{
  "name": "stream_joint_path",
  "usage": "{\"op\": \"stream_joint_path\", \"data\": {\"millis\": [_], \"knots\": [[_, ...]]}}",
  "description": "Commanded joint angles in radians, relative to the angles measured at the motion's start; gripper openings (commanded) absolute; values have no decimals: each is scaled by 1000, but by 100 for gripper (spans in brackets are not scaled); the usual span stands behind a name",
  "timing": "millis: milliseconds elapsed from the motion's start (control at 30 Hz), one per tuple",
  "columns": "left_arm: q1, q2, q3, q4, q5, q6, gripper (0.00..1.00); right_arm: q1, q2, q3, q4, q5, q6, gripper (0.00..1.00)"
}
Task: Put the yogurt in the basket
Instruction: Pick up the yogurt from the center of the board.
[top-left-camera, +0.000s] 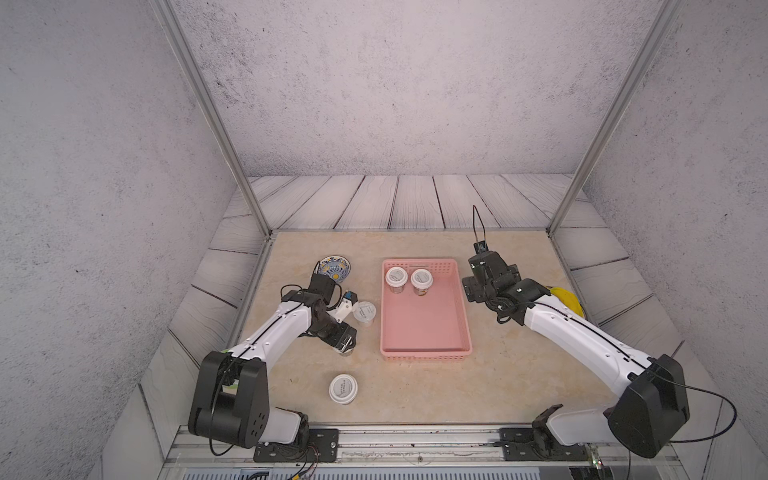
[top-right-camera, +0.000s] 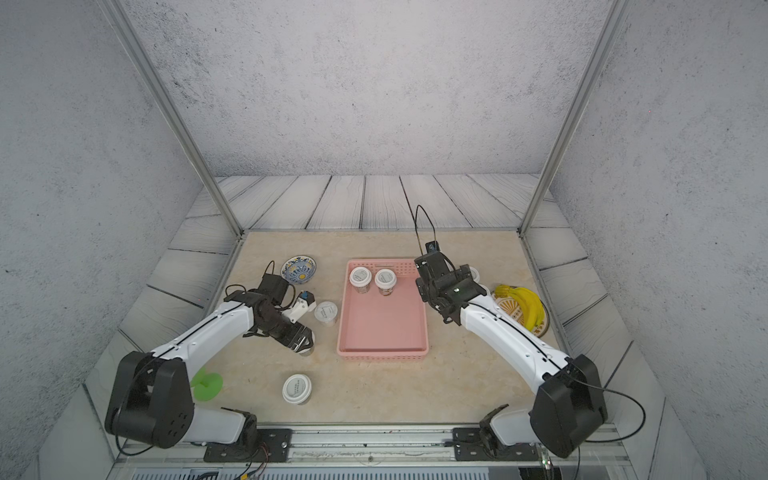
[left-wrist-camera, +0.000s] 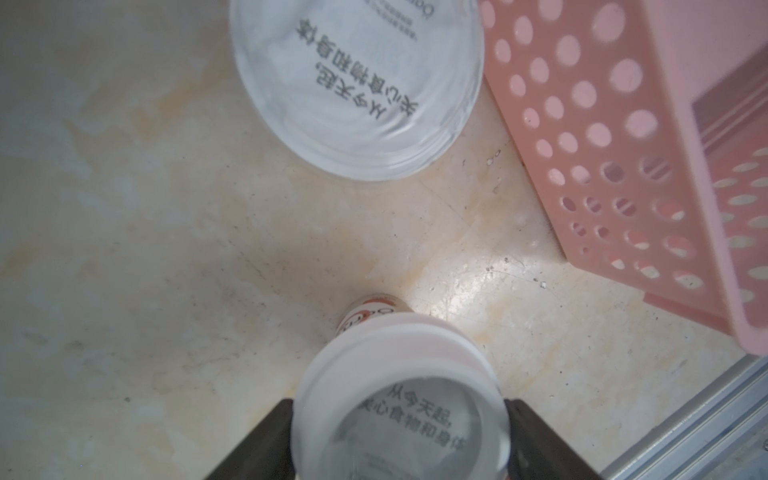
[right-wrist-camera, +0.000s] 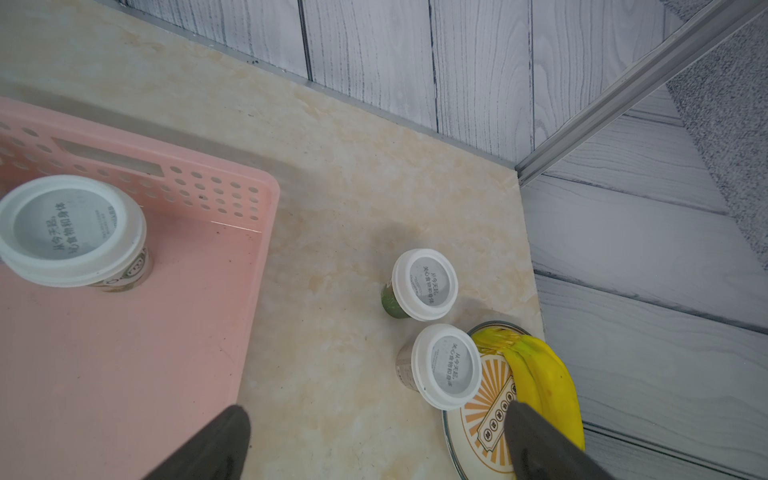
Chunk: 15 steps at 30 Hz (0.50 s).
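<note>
The pink basket (top-left-camera: 426, 328) (top-right-camera: 382, 328) lies mid-table with two yogurt cups (top-left-camera: 396, 277) (top-left-camera: 422, 279) at its far end. My left gripper (top-left-camera: 347, 343) (left-wrist-camera: 401, 405) is left of the basket, both fingers closing around the white lid of a yogurt cup (left-wrist-camera: 399, 361) that stands on the table. Another cup (top-left-camera: 365, 311) (left-wrist-camera: 357, 83) stands just beyond it, and one (top-left-camera: 343, 389) is nearer the front. My right gripper (top-right-camera: 424, 286) (right-wrist-camera: 376, 409) hangs open and empty by the basket's far right corner. Ahead of it stand a green cup (right-wrist-camera: 424, 284) and a beige cup (right-wrist-camera: 446, 365).
A blue-patterned bowl (top-left-camera: 336, 268) sits behind the left arm. A round plate (right-wrist-camera: 478, 436) with bananas (right-wrist-camera: 544, 382) is at the right edge, touching the beige cup. A green object (top-right-camera: 206, 384) lies by the left arm's base. The basket wall (left-wrist-camera: 602, 137) stands close beside the left gripper.
</note>
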Motion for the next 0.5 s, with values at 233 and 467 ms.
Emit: {"op": "stream_joint_path", "data": {"millis": [233,467], "knots": [[7,9,15,-9,0,-3,75,-4,10,-1,-5,-3,3,100],[7,-3,62,-33,-19,-15,72,-5,14,1,-7,-5,1,100]]}}
